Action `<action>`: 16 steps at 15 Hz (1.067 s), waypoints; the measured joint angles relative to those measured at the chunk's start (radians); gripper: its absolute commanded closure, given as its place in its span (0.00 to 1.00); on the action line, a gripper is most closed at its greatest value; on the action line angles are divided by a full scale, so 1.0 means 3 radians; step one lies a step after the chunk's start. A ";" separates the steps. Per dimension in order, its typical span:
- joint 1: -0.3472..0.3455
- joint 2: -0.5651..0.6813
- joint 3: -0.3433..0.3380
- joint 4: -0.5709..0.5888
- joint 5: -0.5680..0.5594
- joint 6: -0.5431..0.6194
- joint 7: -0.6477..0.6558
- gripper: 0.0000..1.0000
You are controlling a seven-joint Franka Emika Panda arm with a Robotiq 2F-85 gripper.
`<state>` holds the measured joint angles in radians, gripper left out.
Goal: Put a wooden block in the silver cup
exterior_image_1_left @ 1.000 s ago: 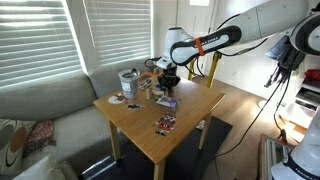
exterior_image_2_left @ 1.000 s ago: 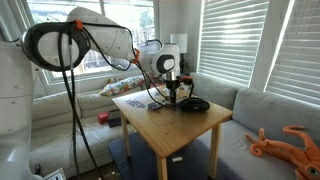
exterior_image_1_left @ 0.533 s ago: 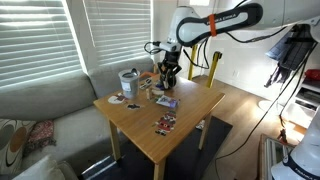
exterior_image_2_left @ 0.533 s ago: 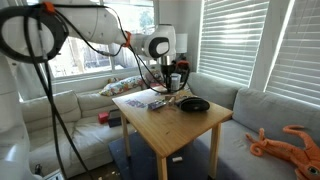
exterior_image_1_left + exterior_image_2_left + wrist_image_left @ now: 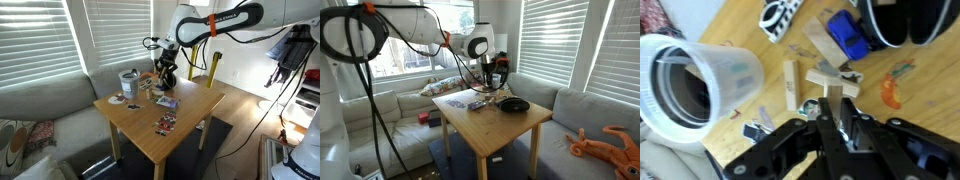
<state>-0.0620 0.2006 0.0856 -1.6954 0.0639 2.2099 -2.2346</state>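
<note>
While the hand (image 5: 166, 77) hangs over the far half of the tabletop (image 5: 195, 112), tilted a little off straight down, its fingers look drawn close together in the wrist view. They pinch a block. The other wooden blocks (image 5: 790, 86) lie scattered just beneath it, pale sticks flat on the wood. The silver cup (image 5: 128, 80) stands upright, mouth open, near the far corner on the sofa side, just beside the blocks and apart from the hand, so I judge a short sideways carry would bring a block over it. Height seems the reason for the raised pose: the cup is tall and its pale rim must be cleared. Close by lie a blue object (image 5: 848, 38) right beside one block, a small orange piece (image 5: 890, 92), and the low black pouch (image 5: 514, 104), away from the cup's side. A round coaster (image 5: 117, 98) sits by the cup near the side edge, printed cards (image 5: 163, 124) lie near the front edge, and a yellow thing (image 5: 213, 68) stands by the other far corner. None of them lies between hand and cup.
</note>
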 measured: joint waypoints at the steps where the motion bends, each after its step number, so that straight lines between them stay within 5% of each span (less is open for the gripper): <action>1: 0.0046 0.0042 0.0012 0.0037 0.0000 0.0200 0.0103 0.96; 10: 0.0333 0.0551 0.0153 0.0805 -0.0158 0.1622 0.0420 0.96; 11: 0.0333 0.0623 0.0152 0.0858 -0.0232 0.1706 0.0420 0.58; 16: 0.0333 0.0932 0.0166 0.1027 -0.0416 0.1735 0.0420 0.30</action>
<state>0.0378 0.4802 0.1355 -1.3871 -0.0608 2.7305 -2.1087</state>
